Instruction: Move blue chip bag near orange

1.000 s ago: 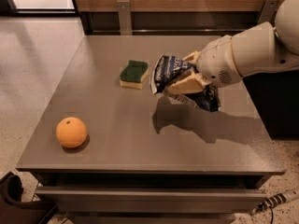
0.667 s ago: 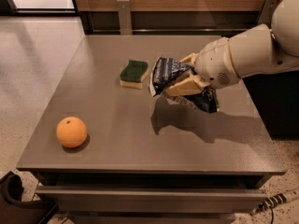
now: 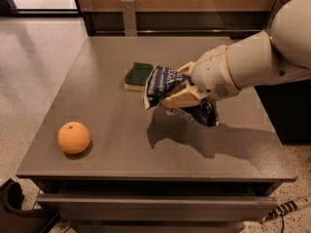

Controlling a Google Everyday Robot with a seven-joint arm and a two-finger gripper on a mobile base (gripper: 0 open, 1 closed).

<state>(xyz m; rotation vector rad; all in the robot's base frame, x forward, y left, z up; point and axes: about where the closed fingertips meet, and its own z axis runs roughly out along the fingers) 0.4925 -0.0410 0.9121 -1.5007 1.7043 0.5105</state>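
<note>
At frame centre the gripper [image 3: 182, 84], clamped on the blue chip bag [image 3: 159, 80], covers its middle — the lettering is unreadable. The bag hides the sponge's [image 3: 136, 74] right end; the arm [image 3: 262, 57] runs off the right edge.

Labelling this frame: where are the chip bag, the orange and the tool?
chip bag [image 3: 159, 81], camera view, printed blue face.
orange [image 3: 74, 137], camera view, middle of the fruit.
tool [image 3: 182, 85], camera view, between its fingertips, around the chip bag.

Table [image 3: 97, 57] with orange [image 3: 74, 137], sponge [image 3: 137, 75]; gripper [image 3: 179, 85] above
</note>
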